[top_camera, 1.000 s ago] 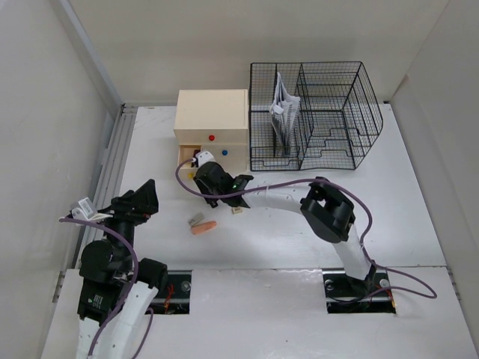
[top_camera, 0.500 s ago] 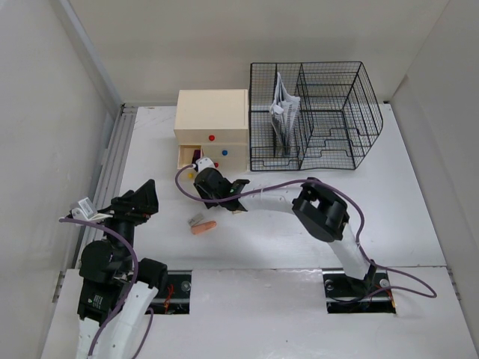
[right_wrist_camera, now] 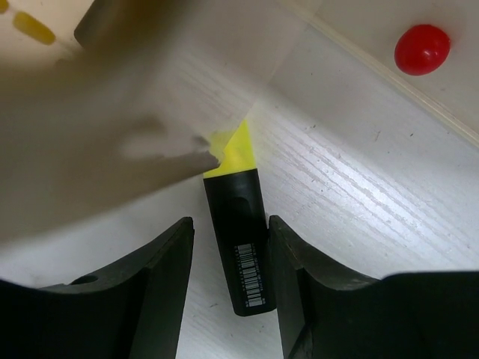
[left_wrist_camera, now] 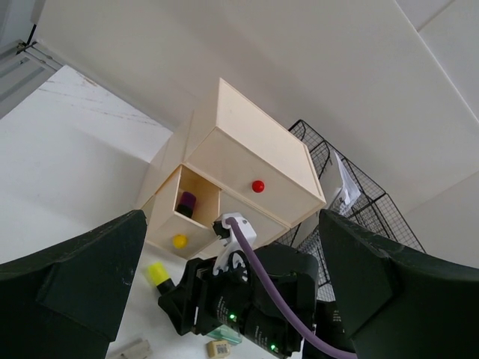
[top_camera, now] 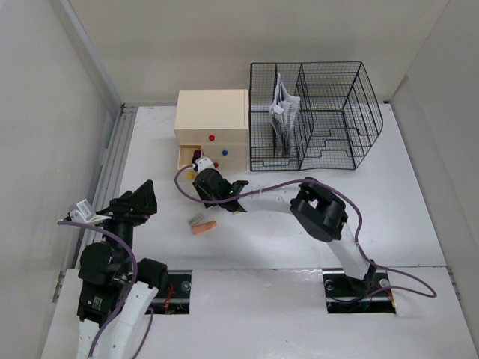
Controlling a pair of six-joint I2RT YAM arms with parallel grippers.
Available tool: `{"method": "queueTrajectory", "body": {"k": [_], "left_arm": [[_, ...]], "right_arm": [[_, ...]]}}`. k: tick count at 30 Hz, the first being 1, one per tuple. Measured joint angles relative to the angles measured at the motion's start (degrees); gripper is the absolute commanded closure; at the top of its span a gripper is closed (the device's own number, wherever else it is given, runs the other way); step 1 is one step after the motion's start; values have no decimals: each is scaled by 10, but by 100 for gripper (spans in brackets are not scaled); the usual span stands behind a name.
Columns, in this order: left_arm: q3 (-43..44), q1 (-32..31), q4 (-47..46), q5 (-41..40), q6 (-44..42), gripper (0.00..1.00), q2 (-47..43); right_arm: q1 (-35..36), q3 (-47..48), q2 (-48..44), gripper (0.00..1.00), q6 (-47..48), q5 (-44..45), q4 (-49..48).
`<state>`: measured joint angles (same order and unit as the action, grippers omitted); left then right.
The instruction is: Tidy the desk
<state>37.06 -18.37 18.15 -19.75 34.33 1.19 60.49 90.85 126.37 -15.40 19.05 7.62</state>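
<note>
The right gripper reaches around a marker with its half-closed fingers. The marker lies straight along the fingers, with its yellow end out front. It points at the box, whose open drawer is just ahead and a little to one side. The desk lies under the fingers. The left gripper waits well apart, spread wide and holding nothing.

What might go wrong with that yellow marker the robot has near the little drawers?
1. The right gripper is about to pinch only the smooth black body of the highlighter in its jaws, so it might slip and drop onto the desk.
2. The open drawer looks small and already holds a purple thing, so the highlighter could bump its edge or jam.
</note>
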Motion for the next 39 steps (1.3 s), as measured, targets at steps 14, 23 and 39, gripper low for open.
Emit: {"method": "queueTrajectory", "body": {"k": [14,23,39], "left_arm": [[0,0,1,-2,0,1,0],[0,0,1,-2,0,1,0],[0,0,2,-2,0,1,-3]], "right_arm": [[6,-58,-19,50,3,1,-58],[9,-111,-50,50,9,-2,-78],[11,-111,-50,85,14,-5,-80]]}}
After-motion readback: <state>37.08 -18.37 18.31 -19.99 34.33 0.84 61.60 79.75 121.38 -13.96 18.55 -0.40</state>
